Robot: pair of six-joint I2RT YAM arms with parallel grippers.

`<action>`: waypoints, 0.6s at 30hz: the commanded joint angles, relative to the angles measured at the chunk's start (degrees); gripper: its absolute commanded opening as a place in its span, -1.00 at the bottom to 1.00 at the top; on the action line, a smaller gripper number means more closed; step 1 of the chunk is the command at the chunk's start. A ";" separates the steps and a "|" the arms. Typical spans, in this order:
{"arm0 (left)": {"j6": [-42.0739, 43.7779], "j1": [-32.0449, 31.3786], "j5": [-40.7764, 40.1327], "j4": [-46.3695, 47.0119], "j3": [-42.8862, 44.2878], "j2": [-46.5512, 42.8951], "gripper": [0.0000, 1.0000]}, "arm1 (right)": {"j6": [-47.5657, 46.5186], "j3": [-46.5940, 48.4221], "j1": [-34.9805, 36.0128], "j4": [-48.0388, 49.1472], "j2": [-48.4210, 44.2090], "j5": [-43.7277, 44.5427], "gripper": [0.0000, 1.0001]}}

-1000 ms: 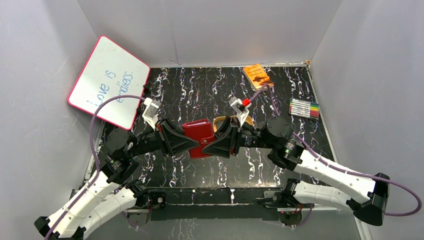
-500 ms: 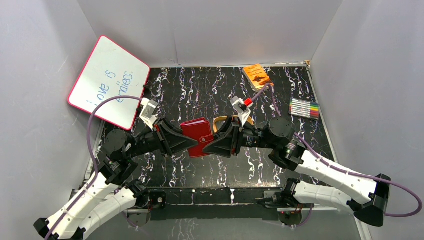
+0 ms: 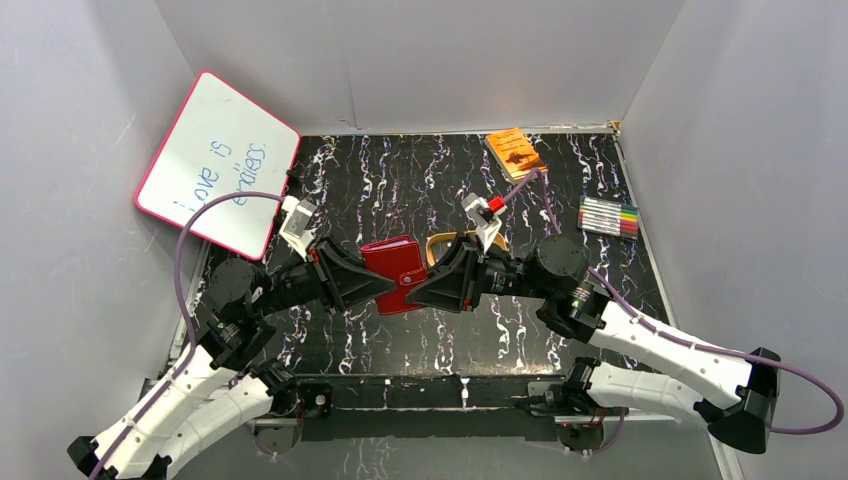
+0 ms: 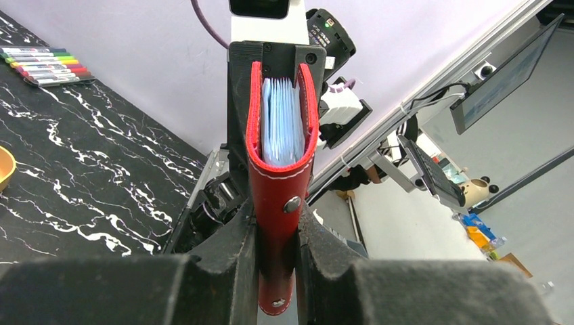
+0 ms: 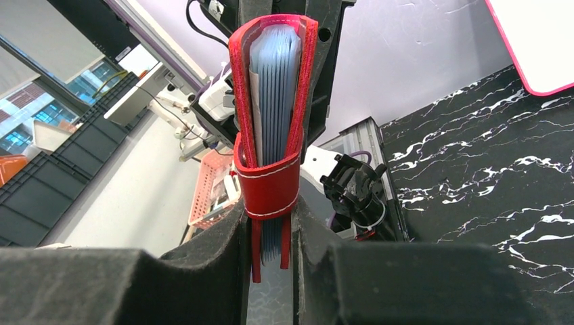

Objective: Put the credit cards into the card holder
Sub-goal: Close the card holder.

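Though the whiteboard [image 3: 215, 165] leaning at the far left clearly reads "is love!" in blue, its first word is hard to make out. The worktop [image 3: 400, 180] is black with white veining, boxed in by plain grey walls. Over its middle the card holder [image 3: 392, 265] is folded, broad red face up, long axis roughly near to far. The left hand [image 3: 380, 287] and right hand [image 3: 414, 291] each pinch it from opposite sides.

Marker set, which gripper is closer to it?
Right. The right gripper clamps the wallet on the side toward the markers; the left gripper clamps its far side.
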 commanded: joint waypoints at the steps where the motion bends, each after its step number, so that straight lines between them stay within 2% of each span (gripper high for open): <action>1: 0.56 -0.21 -0.69 0.03 2.61 -0.67 -0.70 | -0.52 0.97 0.06 1.56 -1.50 1.08 -1.00; 7: 1.78 -0.17 -2.07 -2.91 3.40 -1.37 0.04 | -1.72 2.01 0.03 -1.90 -2.50 2.90 -1.00; 10: 3.76 -0.18 -5.91 -9.01 5.03 -2.36 0.36 | -3.87 4.06 0.01 -6.53 -2.99 4.52 -1.00; 12: 5.60 -0.22 -15.99 -16.81 6.79 -4.13 0.52 | -6.39 6.81 0.06 -12.83 -3.31 7.41 -1.00; 15: 8.00 -0.22 -30.40 -25.57 7.99 -8.32 0.75 | -9.57 11.78 0.04 -28.16 -2.90 18.13 -1.00; 18: 10.61 -0.19 -39.47 -30.27 7.69 -10.88 0.81 | -9.92 15.51 0.02 -42.96 -1.79 30.08 -1.00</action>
